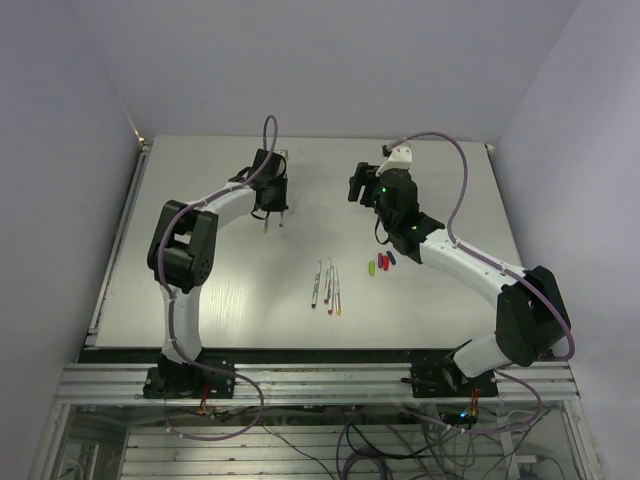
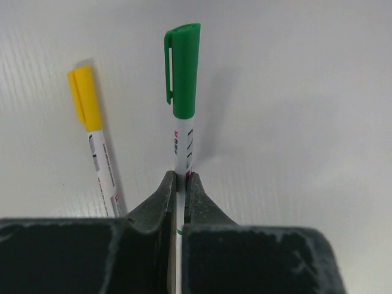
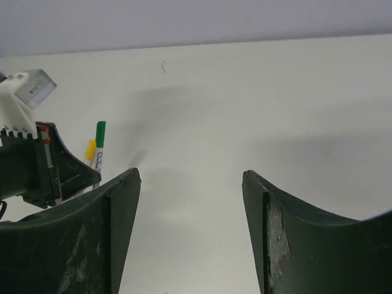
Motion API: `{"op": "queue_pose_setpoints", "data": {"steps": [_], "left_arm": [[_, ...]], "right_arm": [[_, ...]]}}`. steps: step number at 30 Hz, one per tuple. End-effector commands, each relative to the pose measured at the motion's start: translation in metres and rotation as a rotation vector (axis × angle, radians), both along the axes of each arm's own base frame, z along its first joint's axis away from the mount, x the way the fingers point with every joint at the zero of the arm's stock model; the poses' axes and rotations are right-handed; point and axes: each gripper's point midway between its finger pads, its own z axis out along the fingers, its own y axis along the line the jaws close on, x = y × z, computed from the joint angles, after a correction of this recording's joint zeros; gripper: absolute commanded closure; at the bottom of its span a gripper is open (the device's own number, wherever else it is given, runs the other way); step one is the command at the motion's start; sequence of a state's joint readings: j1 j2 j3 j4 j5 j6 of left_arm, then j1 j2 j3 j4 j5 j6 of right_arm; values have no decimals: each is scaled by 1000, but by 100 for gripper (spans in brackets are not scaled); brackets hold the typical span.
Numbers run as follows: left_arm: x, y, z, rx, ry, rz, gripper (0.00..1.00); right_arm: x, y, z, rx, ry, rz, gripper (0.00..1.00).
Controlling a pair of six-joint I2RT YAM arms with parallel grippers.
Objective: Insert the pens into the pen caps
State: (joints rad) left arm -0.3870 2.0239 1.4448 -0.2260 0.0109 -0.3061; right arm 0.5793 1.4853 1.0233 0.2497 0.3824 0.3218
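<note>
Four bare pens (image 1: pixel 327 287) lie near the middle of the tabletop (image 1: pixel 200 290) seen from above, with four loose caps (image 1: pixel 384 264) just at their 2 o'clock. Both pincers sit toward 12 o'clock, with open room between them.

From the left wrist, my left pincer (image 2: pixel 180 184) is clenched on the green-capped pen (image 2: pixel 182 144), and the yellow-capped pen (image 2: pixel 101 165) sits close at 9 o'clock. That grip is narrow. I judge the pen could swivel, or knock its neighbour rolling when I set it down.

From the right wrist, my right pincer (image 3: pixel 190 177) gapes wide and holds nothing. The tabletop's far edge at 12 o'clock limits my reach.
</note>
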Motion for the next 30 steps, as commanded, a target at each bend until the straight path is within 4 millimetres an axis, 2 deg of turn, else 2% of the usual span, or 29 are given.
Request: {"op": "queue_pose_setpoints", "data": {"steps": [1,9,11,17,24,30], "left_arm": [[5,9,-6,64,35,30,93],[4,7,-25,44,77,49,93],[2,6,-29,37,88,57,92],[-4,9,-42,33,117,91,86],[-6,11,-46,28,124,114,72],[-4,8,-44,8,117,117,66]], "right_arm": [[-7,-7,1,28,16,-29,34],[-9,-6,1,51,27,-27,34],[-13,-9,-11,37,48,-30,34],[-14,-8,-13,38,57,-27,34],[-15,-5,-19,50,72,-18,34],[-16,-6,-20,50,71,-19,34]]}}
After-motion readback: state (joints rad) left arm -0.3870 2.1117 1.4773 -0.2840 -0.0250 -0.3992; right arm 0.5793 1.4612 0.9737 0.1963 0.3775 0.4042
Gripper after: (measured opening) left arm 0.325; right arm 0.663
